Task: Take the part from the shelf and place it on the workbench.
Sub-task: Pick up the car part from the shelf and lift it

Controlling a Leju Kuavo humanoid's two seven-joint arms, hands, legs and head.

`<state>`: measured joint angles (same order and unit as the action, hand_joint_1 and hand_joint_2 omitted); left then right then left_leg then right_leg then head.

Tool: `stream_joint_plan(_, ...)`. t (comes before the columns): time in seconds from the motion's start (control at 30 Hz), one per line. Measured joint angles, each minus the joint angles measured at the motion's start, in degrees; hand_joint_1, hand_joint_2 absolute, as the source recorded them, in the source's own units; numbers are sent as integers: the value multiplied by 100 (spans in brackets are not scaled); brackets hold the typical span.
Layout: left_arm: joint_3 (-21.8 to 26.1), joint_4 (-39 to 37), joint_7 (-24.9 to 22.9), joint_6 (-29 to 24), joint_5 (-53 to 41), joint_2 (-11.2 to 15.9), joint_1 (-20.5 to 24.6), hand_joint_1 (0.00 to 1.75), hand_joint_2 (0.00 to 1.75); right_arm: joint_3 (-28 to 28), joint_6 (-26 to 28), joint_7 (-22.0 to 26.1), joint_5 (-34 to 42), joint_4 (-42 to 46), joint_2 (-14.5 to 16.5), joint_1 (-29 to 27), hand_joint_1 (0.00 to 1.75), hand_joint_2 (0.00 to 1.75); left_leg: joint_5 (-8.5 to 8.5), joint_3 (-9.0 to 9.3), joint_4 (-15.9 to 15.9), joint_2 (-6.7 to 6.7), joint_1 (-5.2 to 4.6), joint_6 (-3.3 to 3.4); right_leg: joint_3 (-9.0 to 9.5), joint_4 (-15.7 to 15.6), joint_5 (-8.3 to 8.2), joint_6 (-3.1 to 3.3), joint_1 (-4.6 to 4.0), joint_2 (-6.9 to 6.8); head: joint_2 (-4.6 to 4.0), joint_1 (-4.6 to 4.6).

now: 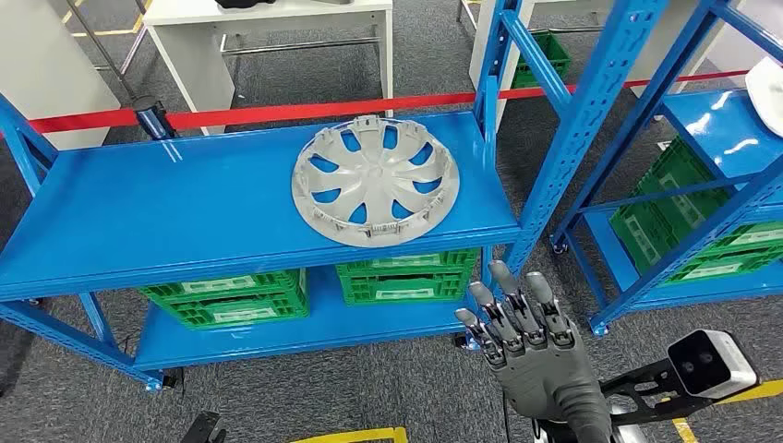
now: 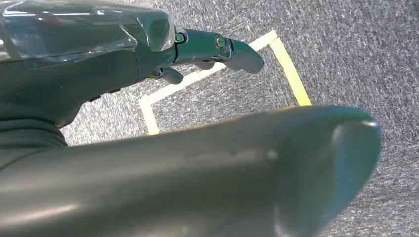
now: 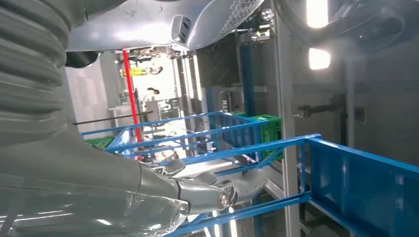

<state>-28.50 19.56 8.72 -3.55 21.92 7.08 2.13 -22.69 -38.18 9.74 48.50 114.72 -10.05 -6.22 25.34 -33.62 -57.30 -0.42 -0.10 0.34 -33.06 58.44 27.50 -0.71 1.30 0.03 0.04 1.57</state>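
Your left hand hangs low over grey carpet with yellow floor tape, well apart from the work; its fingers are loosely bent, apart and holding nothing. It appears idle, which suits a reach better made from the other side.

Further right, the part, a silver wheel cover, lies flat on the upper blue shelf, toward its right end and close to the near edge. That position puts it within a forward reach, and the rim overhangs nothing. Green crates sit on the tier below.

Your right hand is raised near the shelf's right post, below and right of the part and not touching it. Its fingers are extended, slightly spread and empty, evidently staged for the approach. The pickup is not yet made.
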Motion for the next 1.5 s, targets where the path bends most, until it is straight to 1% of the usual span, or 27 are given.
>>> stream_joint_plan(0.07,-1,0,0,1,0,1,1,0,0,2,0,2,1,-2,-7,0,0,175,2,4,-1,3,16,-18,3,-3,-6,36,-3,4,0,-2)
stream_joint_plan(0.13,-2,1,1,2,-2,2,2,0,0,3,-4,4,2,-1,-14,2,0,175,75,-40,-95,8,49,-76,24,-16,-15,88,11,11,0,-1)
stream_joint_plan(0.2,-2,2,1,5,-4,0,3,0,0,2,-15,10,9,-3,-15,3,0,175,348,-288,-615,24,80,-142,47,-27,6,135,31,12,0,6)
stream_joint_plan(0.27,-2,1,1,8,-2,-1,-6,0,0,1,-35,28,15,-20,-17,0,0,175,656,-695,-1431,37,98,-178,62,-25,35,182,25,10,0,10)
stream_joint_plan(0.3,-3,0,2,8,0,-1,-13,0,0,0,-44,40,14,-33,-19,-2,0,175,702,-839,-1685,37,103,-182,77,-24,48,198,18,11,0,10)
stream_joint_plan(0.33,-3,0,4,6,0,-2,-20,0,0,-1,-52,54,14,-44,-20,-3,0,175,643,-880,-1724,37,104,-175,98,-22,48,200,9,11,0,10)
stream_joint_plan(0.37,-4,0,7,3,0,-1,-23,0,0,-2,-57,64,11,-53,-21,-2,0,175,483,-806,-1524,36,102,-154,125,-22,58,197,0,16,0,9)
stream_joint_plan(0.43,-4,0,11,-2,0,10,-19,0,0,-2,-65,80,3,-58,-21,3,0,175,73,-450,-728,31,73,-63,172,-27,86,188,-20,32,0,7)
stream_joint_plan(0.47,-4,0,11,-3,0,16,-16,0,0,-2,-67,85,-4,-58,-21,4,0,175,-48,-290,-382,32,49,-14,180,-29,101,173,-31,42,0,7)
stream_joint_plan(0.5,-4,0,11,-2,0,22,-12,0,0,-2,-68,90,-11,-59,-21,3,0,175,-91,-185,-171,35,26,24,176,-32,110,156,-37,48,0,7)
stream_joint_plan(0.63,-4,-2,14,11,2,26,-6,0,0,-6,-68,93,-35,-60,-25,4,0,175,-90,-51,59,41,21,91,151,-20,151,58,-37,38,0,2)
stream_joint_plan(0.7,-4,-1,16,27,2,15,3,0,0,-4,-57,93,-40,-59,-29,16,0,175,-117,33,172,42,41,131,-49,387,333,68,-40,26,0,-9)
stream_joint_plan(0.77,-4,-1,19,38,2,2,12,0,0,-3,-27,93,-48,-62,-33,19,0,175,-85,51,183,35,21,164,-472,1153,591,90,-40,26,0,-15)
stream_joint_plan(0.8,-4,-2,19,38,2,-3,10,0,0,-3,-12,93,-51,-64,-36,13,0,175,-63,60,181,31,15,175,-657,1452,655,76,-39,25,0,-15)
stream_joint_plan(0.83,-4,-4,20,37,2,-9,7,0,0,-3,-1,93,-53,-68,-38,7,0,175,-45,78,177,27,12,175,-739,1545,629,39,-37,25,0,-15)
stream_joint_plan(0.87,-4,-5,21,37,2,-15,5,0,0,-2,6,93,-54,-72,-40,4,0,175,-25,104,167,22,13,166,-705,1414,516,-15,-32,23,0,-15)
stream_joint_plan(0.93,-4,-7,26,36,2,-25,6,0,0,-2,9,93,-55,-75,-44,7,0,175,30,153,117,10,17,120,-372,640,149,-107,-15,12,0,-20)
stream_joint_plan(1.0,-5,-8,33,32,2,-32,8,0,0,-4,9,95,-56,-75,-45,9,0,175,91,154,43,1,-3,59,-113,75,-72,-77,-14,6,0,-22)
stream_joint_plan(1.07,-8,-11,37,29,-2,-33,8,0,0,-6,9,98,-58,-75,-49,8,0,175,119,141,13,1,-16,16,-78,3,-92,16,-37,13,0,-21)
stream_joint_plan(1.17,-14,-13,45,30,-11,-32,12,0,0,-6,9,99,-59,-75,-47,18,0,175,246,62,-152,11,18,-64,-45,-9,-81,111,-3,21,0,-11)
stream_joint_plan(1.27,-19,-15,49,30,-15,-31,13,0,0,-7,9,99,-59,-75,-38,26,0,175,668,-429,-1114,27,60,-153,-13,-13,-55,164,3,22,0,8)
stream_joint_plan(1.3,-21,-16,49,30,-15,-33,9,0,0,-7,9,99,-60,-75,-37,26,0,175,750,-622,-1440,30,70,-167,-9,-13,-34,177,-1,26,0,7)
stream_joint_plan(1.33,-23,-16,49,31,-15,-36,4,0,0,-7,9,99,-60,-75,-37,23,0,175,733,-744,-1607,31,77,-171,0,-14,-9,191,-6,37,0,7)
stream_joint_plan(1.37,-25,-17,49,32,-13,-38,1,0,0,-8,9,99,-61,-75,-36,18,0,175,608,-752,-1549,33,79,-162,22,-15,16,201,-10,46,0,7)
stream_joint_plan(1.4,-26,-17,49,33,-9,-38,-1,0,0,-8,9,99,-61,-75,-36,15,0,175,407,-651,-1289,33,76,-138,55,-17,46,209,-16,55,0,7)
stream_joint_plan(1.43,-26,-17,48,33,-4,-35,-1,0,0,-9,8,99,-61,-75,-35,11,0,175,193,-465,-892,34,67,-96,95,-19,59,206,-19,59,0,7)
stream_joint_plan(1.5,-26,-17,49,37,2,-21,8,0,0,-9,6,99,-61,-75,-33,9,0,175,-13,-137,-245,40,34,-19,143,-20,77,180,-43,59,0,2)
